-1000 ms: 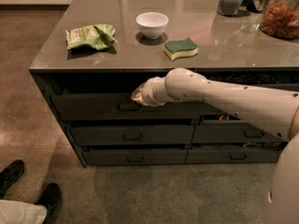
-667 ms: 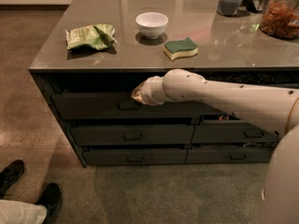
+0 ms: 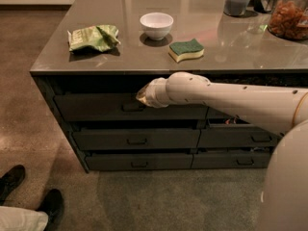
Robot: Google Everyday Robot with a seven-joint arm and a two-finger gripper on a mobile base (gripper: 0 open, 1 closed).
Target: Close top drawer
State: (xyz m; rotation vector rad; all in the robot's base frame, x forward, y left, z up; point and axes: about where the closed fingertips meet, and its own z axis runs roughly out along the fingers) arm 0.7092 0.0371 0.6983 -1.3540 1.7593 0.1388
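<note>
**Operator:** Which items are showing, left to right?

**Technician:** A pair of black shoes [image 3: 30, 197] is standing on the brown floor, left of the smooth grey-topped bench [image 3: 96, 6]. On the bench, a crumpled green packet [image 3: 93, 37] is lying near the left front corner. A round white bowl [image 3: 156, 25] is standing to its right. A green-and-yellow sponge [image 3: 186, 50] is lying just beside the bowl, closer to the front edge. A clear glass jar of orange-brown snacks [image 3: 288, 14] is standing at the right edge.

**Operator:** Where is the wide matte-grey top drawer [image 3: 91, 107] sitting?

**Technician:** It is sitting directly under the bench's front edge, left side, above two shallower grey drawer fronts [image 3: 110, 139]. A dark gap is showing above its front.

**Operator:** Where is the cream-coloured gripper [image 3: 142, 96]?

**Technician:** It is pointing left at the drawer front, just above the small dark loop handle [image 3: 133, 107]. It is shut.
</note>
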